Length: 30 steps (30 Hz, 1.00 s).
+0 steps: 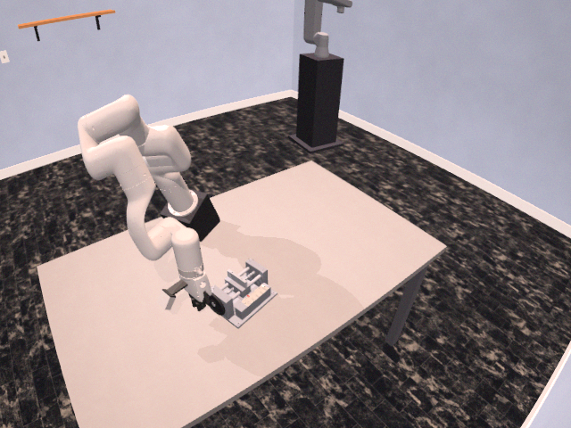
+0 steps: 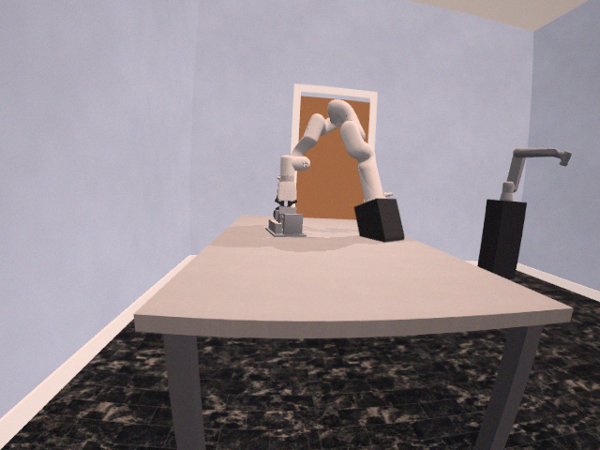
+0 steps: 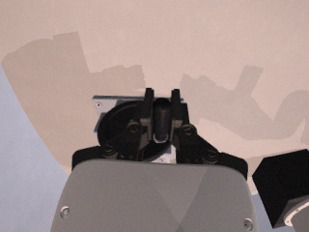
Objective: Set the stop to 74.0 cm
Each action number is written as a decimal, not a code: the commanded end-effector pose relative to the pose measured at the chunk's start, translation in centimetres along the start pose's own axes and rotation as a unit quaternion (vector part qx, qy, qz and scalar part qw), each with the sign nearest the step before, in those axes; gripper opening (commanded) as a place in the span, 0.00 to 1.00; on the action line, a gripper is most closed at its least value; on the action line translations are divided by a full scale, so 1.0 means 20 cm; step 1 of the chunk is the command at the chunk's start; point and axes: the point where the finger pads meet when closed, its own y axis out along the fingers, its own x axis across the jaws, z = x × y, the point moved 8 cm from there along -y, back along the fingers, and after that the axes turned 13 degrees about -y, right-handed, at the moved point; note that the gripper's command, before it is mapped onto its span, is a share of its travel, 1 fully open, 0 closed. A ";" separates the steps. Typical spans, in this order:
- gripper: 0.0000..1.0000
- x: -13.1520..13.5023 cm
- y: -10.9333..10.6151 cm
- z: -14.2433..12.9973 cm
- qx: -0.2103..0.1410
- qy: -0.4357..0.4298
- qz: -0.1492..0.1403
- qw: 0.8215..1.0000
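Note:
A small grey stop device (image 1: 222,298) (image 2: 292,224) stands on the table. Its middle block, the stop (image 1: 237,282), sits on rods between two end blocks. A pale scale (image 1: 258,294) with a small red mark runs along the front; its numbers are too small to read. The black handwheel (image 1: 218,305) (image 3: 112,127) is on the device's near-left end. My gripper (image 1: 198,304) (image 2: 286,203) (image 3: 162,100) is shut on the handwheel's dark crank handle (image 3: 162,118), which stands between the two fingers in the wrist view. The fingers hide part of the wheel.
The table (image 1: 350,230) (image 2: 338,285) bears the device. My arm's black base block (image 1: 205,218) (image 2: 379,220) stands at the table's edge, also at the right of the wrist view (image 3: 280,179). A second arm on a black pedestal (image 1: 318,99) (image 2: 502,237) stands off the table.

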 end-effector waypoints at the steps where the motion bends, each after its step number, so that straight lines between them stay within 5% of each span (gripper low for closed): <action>1: 0.06 -0.01 -0.01 0.00 0.001 -0.001 0.002 1.000; 30: 0.06 -0.02 -0.03 0.01 0.001 -0.001 0.002 1.000</action>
